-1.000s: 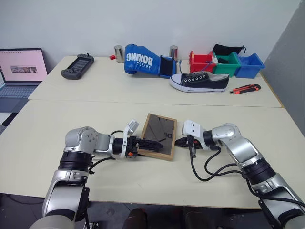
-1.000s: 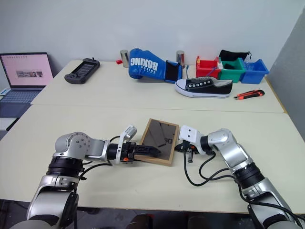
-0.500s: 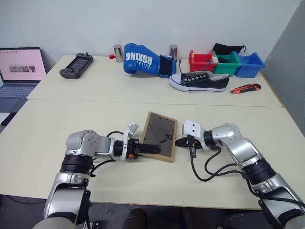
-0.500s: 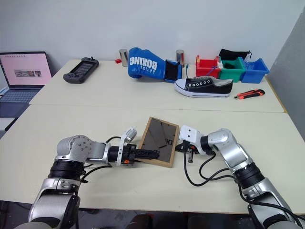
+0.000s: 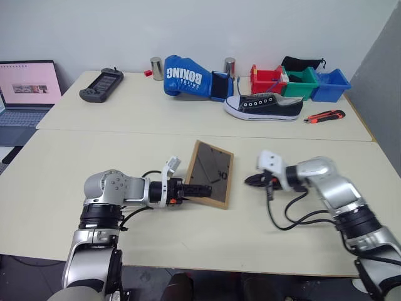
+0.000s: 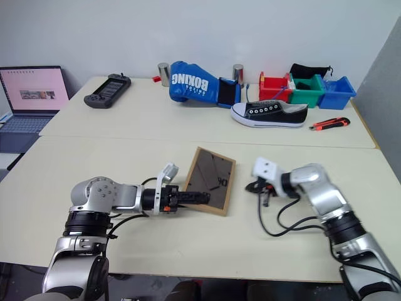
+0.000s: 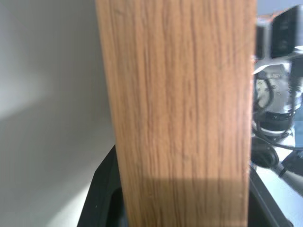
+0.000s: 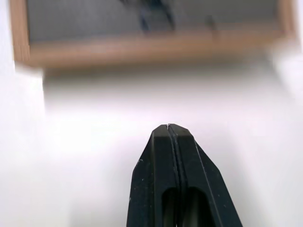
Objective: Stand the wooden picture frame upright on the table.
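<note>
Pinching the near edge of the wooden picture frame (image 5: 210, 174), the left gripper (image 5: 199, 190) holds it tilted, dark back up, on the table (image 5: 94, 150). Just beside, the right gripper (image 5: 249, 181) hangs apart, fingers pressed together.

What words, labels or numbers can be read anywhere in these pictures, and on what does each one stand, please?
"BOXING": white letters on the blue boxing glove at the far side of the table.
A smaller white line under it: too small to read.
Laptop screen: a pink page with a small picture strip, text too small to read.
Back of the wooden picture frame: pale marks, not readable.
</note>
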Controlling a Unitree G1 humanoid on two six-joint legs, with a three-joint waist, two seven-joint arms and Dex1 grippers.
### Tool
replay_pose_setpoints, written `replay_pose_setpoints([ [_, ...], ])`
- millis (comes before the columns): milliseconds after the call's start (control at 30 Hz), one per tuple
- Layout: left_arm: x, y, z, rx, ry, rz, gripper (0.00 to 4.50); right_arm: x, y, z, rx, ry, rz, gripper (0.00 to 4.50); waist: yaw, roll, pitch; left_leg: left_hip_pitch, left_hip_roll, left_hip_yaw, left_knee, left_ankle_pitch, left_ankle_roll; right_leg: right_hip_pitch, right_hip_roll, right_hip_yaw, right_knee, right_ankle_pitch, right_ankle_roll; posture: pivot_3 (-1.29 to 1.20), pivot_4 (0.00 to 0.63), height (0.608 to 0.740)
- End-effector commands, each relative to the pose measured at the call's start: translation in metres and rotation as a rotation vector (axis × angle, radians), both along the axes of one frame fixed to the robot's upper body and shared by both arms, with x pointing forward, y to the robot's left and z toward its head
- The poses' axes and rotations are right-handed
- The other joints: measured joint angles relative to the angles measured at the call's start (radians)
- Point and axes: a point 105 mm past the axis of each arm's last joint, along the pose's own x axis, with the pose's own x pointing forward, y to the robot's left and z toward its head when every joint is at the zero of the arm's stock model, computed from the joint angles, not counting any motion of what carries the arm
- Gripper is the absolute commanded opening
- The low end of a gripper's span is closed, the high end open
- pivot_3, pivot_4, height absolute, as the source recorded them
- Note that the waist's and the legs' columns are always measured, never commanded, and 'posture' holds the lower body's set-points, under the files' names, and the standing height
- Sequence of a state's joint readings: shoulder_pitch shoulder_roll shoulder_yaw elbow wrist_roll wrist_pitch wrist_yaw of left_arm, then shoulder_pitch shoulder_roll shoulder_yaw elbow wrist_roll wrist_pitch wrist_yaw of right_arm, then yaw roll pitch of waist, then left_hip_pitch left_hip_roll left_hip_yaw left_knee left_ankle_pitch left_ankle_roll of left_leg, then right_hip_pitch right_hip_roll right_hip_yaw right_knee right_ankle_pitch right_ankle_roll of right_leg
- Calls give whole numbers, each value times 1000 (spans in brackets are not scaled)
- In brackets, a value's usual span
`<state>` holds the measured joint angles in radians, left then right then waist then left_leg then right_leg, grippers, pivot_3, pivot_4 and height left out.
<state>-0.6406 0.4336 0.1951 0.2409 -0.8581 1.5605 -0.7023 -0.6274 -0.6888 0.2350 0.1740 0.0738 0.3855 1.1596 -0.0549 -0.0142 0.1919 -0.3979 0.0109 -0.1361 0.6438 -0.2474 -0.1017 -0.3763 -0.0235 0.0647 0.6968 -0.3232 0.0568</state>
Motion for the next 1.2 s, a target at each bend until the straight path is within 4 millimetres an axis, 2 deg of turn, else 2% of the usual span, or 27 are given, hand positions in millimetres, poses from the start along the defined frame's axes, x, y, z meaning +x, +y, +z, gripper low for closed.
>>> replay_pose_setpoints([
  [33,-2,-8,33,-92,-145,-10,1321,15,-16,45,77,-71,-59,0,-3,0,0,0,0,0,0,0,0,0,0,0,0,0,0,0,150,740],
  [100,-6,-11,37,-101,-187,-14,1321,17,-16,62,128,-64,-66,0,-7,0,0,0,0,1,0,0,-1,-1,0,1,0,0,0,0,150,740],
  [267,-8,-25,50,-140,-300,-3,1321,2,22,130,449,107,32,912,-12,0,1,-1,1,1,-1,1,-2,-2,1,1,0,0,0,0,150,740],
  [367,-7,-35,53,-152,-348,13,1321,-8,39,151,495,149,105,1610,-5,0,1,-1,1,1,-1,1,-1,-2,0,1,0,0,0,0,150,740],
  [433,-4,-39,54,-169,-361,36,1321,-12,45,158,506,161,134,2131,0,0,1,-1,1,1,-1,1,-1,-2,0,1,0,0,0,0,150,740],
  [533,-2,-46,56,-182,-386,50,1321,-17,52,156,469,166,192,2806,11,0,1,-2,0,1,0,0,0,-2,-1,0,-1,0,0,0,150,740],
  [633,-2,-51,55,-185,-395,52,1321,-8,57,146,437,153,178,3510,12,0,1,-3,-1,2,0,0,0,-2,-1,1,-2,1,1,0,150,740],
  [767,-5,-54,55,-180,-412,36,1321,-2,60,144,436,165,176,4463,10,0,1,-3,-1,1,0,0,0,-3,-1,1,-1,1,1,0,150,740],
  [967,-11,-54,51,-163,-425,6,1321,12,71,142,438,152,148,4463,0,0,1,-3,0,1,-1,0,-1,-3,-1,1,-1,1,1,0,150,740],
  [1200,-13,-54,50,-154,-438,-7,1321,9,80,134,425,173,175,4463,-2,0,1,-3,0,1,-1,0,-1,-3,-1,1,-1,1,1,0,150,740],
])
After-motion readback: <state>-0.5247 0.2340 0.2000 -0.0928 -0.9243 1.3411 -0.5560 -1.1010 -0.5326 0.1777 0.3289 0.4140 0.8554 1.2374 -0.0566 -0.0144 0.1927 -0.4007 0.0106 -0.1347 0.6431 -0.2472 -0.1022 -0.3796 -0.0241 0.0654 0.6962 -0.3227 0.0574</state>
